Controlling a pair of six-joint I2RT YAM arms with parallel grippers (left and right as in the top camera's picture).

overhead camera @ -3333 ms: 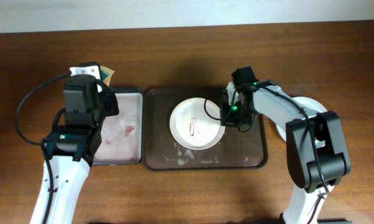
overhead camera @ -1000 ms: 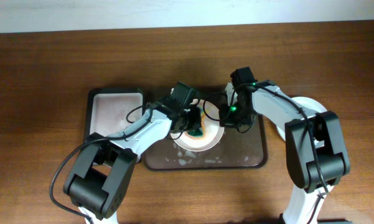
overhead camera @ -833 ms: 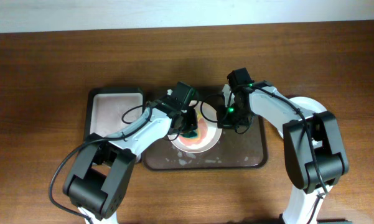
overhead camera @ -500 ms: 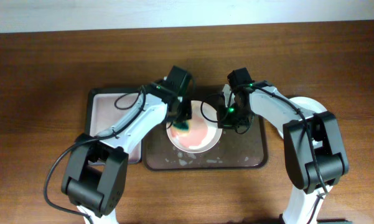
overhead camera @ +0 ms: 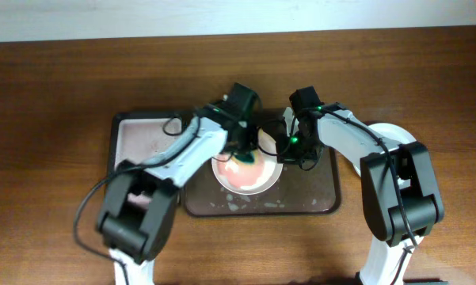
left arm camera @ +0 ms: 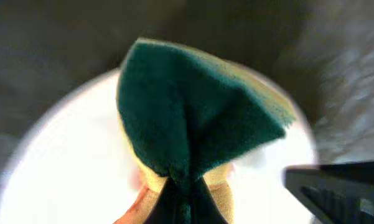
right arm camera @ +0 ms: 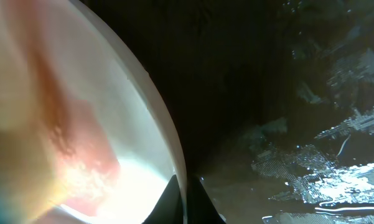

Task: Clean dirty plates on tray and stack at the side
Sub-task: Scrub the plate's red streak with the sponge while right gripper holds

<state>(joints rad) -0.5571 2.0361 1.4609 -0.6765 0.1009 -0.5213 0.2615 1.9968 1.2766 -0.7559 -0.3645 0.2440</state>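
Mid-wipe on the only plate (overhead camera: 253, 182) on the tray (overhead camera: 317, 199), sauce smeared pink, sponge (left arm camera: 193, 124) pinched in closed left gripper (overhead camera: 242, 153), rim clamped by closed right gripper (overhead camera: 283, 148); afterwards, stacking on white pile (overhead camera: 394, 131) beside tray.

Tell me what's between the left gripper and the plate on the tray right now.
A green-and-yellow sponge, pinched in the left gripper, sits between it and the plate. The left wrist view shows it best.

The sponge (left arm camera: 187, 106) covers part of the blurred plate (left arm camera: 62, 158).
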